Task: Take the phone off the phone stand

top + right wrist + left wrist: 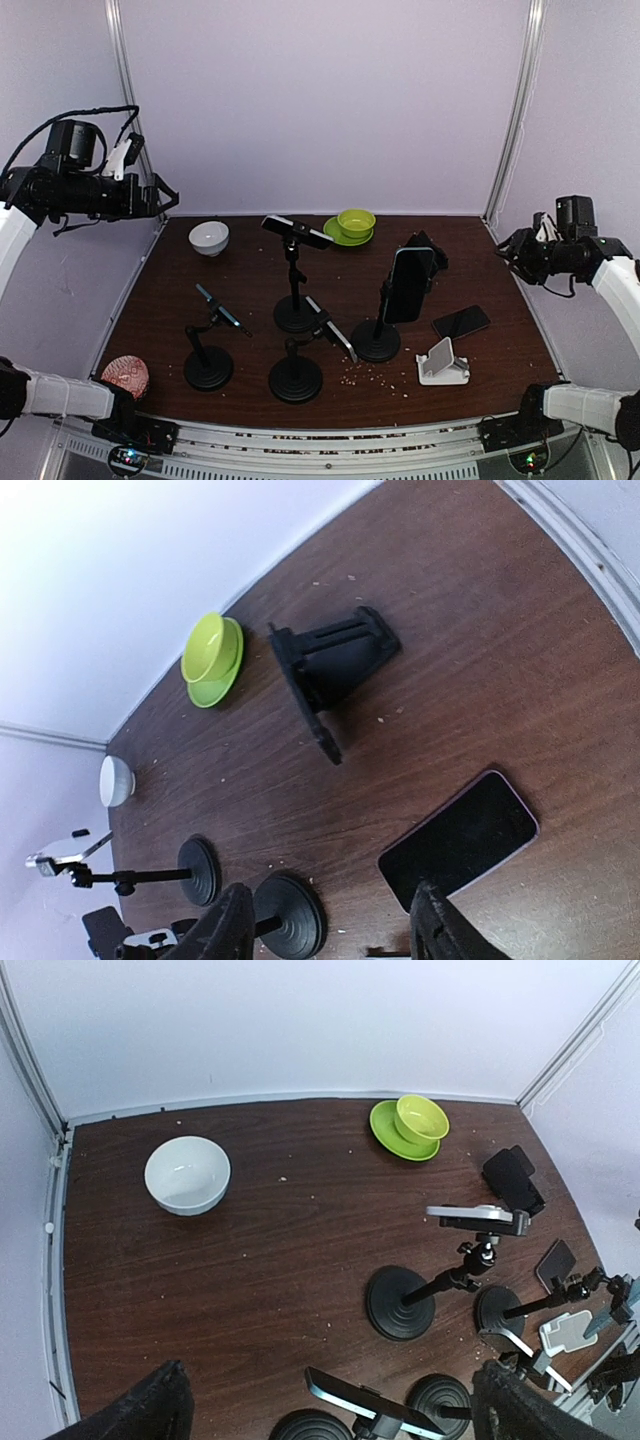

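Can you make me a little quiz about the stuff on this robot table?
1. True or false: the phone sits in the white phone stand.
2. What colour is the bowl on the saucer? A red, B green, C blue.
3. Fill in: the phone lies flat on the ____.
Key: 1 false; 2 B; 3 table.

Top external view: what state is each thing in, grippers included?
phone: off the stand, lying flat on the table, screen dark.
phone stand: empty, upright beside the phone.
left gripper: open, raised, holding nothing.
right gripper: open, raised, holding nothing.
large black phone: clamped upright in a pole holder.
green bowl: upright on its saucer.
white bowl: upright, empty.
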`<state>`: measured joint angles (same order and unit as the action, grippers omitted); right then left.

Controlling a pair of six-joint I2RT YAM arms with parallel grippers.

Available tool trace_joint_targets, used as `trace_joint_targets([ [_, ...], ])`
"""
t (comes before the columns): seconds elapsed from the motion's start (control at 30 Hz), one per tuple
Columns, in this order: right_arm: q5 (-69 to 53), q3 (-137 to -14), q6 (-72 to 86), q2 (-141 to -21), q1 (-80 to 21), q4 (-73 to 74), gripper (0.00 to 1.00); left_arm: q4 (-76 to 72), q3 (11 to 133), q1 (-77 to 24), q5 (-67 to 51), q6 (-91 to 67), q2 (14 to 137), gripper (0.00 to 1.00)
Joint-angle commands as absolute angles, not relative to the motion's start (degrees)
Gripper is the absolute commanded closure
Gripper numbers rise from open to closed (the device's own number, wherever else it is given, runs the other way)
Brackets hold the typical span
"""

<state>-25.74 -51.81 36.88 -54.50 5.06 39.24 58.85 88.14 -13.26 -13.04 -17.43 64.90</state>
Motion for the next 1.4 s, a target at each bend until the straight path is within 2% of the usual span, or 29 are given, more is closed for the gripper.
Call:
trace_joint_targets([
  [0.0, -22.44, -60.0, 30.41, -57.54, -1.49, 39.81, 0.46, 54.76, 89.87, -13.6, -15.38, -15.3, 65.63, 0.04],
  [0.3, -13.96, -76.65, 18.86, -72.57, -13.13, 49.47, 0.38, 51.38, 84.96, -14.1, -17.11, -15.8, 63.51, 0.04],
  [0.47, -9.68, -84.68, 15.37, -82.07, -14.57, 56.94, 0.36, 52.19, 83.78, -14.59, -15.67, -15.05, 63.09, 0.04],
  [0.67, -12.36, -93.64, 12.61, -95.55, -14.59, 63.17, 0.34, 53.9, 85.05, -14.59, -13.04, -14.31, 64.74, 0.04],
  [1.07, -17.35, -101.49, 15.21, -112.58, -14.46, 61.2, 0.35, 59.24, 96.62, -14.65, -14.33, -18.41, 70.95, 0.05],
  [1.37, -16.24, -100.91, 14.32, -117.63, -14.41, 59.33, 0.38, 59.24, 101.02, -14.68, -12.84, -19.73, 73.71, 0.06],
])
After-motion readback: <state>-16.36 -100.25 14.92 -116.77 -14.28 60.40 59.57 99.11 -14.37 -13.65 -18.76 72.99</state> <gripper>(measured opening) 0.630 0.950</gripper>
